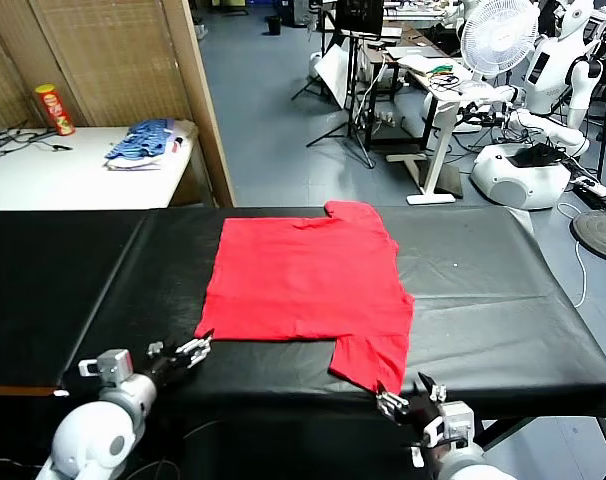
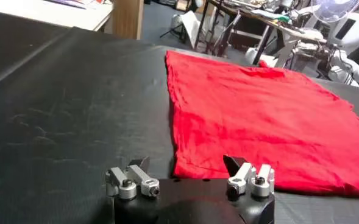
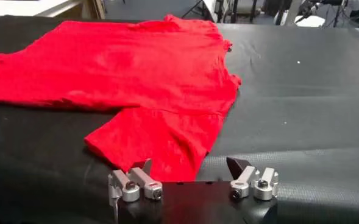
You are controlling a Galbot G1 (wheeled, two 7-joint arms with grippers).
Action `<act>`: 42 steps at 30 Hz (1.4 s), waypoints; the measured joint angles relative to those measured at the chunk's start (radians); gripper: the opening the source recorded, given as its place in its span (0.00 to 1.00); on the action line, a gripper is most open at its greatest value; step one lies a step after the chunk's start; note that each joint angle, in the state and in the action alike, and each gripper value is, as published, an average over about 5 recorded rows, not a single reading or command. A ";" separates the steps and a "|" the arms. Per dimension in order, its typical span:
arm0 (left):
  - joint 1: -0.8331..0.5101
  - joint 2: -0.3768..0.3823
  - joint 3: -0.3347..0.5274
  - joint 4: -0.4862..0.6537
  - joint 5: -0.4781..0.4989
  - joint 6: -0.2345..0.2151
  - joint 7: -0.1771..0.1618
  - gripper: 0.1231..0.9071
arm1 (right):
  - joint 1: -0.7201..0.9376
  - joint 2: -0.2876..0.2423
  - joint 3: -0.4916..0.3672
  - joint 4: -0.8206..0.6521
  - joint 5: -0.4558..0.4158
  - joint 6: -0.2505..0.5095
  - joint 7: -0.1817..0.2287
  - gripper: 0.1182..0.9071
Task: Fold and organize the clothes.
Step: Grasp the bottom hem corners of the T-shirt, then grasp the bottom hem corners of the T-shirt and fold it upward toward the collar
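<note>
The clothes are one bright red T-shirt (image 1: 303, 275), lying flat on the black table (image 1: 483, 290) with one sleeve reaching toward the near edge. The print and tag do not show. My left gripper (image 1: 198, 350) is open just short of the shirt's near left corner; in the left wrist view the shirt (image 2: 258, 115) spreads beyond the left gripper (image 2: 187, 163). My right gripper (image 1: 408, 395) is open at the near edge, just before the sleeve's hem. The right wrist view has that sleeve of the shirt (image 3: 136, 73) directly ahead of the right gripper (image 3: 190, 163). Neither gripper holds anything.
A white table at the back left carries a blue-and-white pile of folded garments (image 1: 143, 145) and a red can (image 1: 55, 108). A wooden screen (image 1: 113, 60) stands behind it. Stands, a fan (image 1: 498, 35) and another white robot (image 1: 528, 150) fill the floor at the back right.
</note>
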 joint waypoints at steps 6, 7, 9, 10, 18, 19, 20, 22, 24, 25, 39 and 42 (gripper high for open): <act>-0.006 -0.012 0.012 0.024 0.021 -0.020 0.001 0.82 | 0.004 0.005 -0.001 -0.015 -0.005 0.010 0.004 0.75; -0.006 -0.014 0.014 0.030 0.027 -0.023 0.003 0.79 | 0.005 0.006 -0.001 -0.018 -0.006 0.012 0.003 0.70; -0.006 -0.016 0.017 0.041 0.037 -0.028 0.007 0.66 | 0.007 0.009 -0.002 -0.024 -0.010 0.016 0.000 0.58; -0.007 -0.017 0.018 0.047 0.042 -0.031 0.009 0.60 | 0.008 0.010 -0.003 -0.027 -0.013 0.018 -0.001 0.51; 0.004 -0.027 0.020 0.057 0.053 -0.041 0.016 0.06 | -0.007 0.022 -0.006 -0.023 -0.037 0.028 -0.004 0.04; 0.009 -0.028 0.020 0.051 0.055 -0.040 0.016 0.03 | -0.013 0.023 -0.004 -0.017 -0.041 0.027 -0.003 0.02; 0.015 -0.030 0.021 0.042 0.057 -0.039 0.016 0.02 | -0.019 0.024 -0.002 -0.010 -0.044 0.025 0.000 0.01; 0.027 -0.034 0.022 0.021 0.063 -0.037 0.012 0.01 | -0.032 0.026 0.004 0.007 -0.053 0.016 0.007 0.00; 0.040 -0.039 0.022 -0.006 0.068 -0.033 0.002 0.00 | -0.049 0.027 0.012 0.027 -0.063 0.006 0.017 0.00; 0.047 -0.040 0.020 -0.020 0.069 -0.030 -0.005 0.00 | -0.058 0.026 0.016 0.039 -0.067 0.002 0.019 0.00; 0.126 -0.028 -0.006 -0.157 0.061 -0.073 -0.032 0.00 | 0.011 -0.034 0.080 0.015 0.016 0.174 -0.058 0.00; 0.080 -0.043 0.005 -0.133 0.065 -0.092 -0.028 0.00 | 0.097 -0.053 0.071 -0.047 0.035 0.225 -0.065 0.00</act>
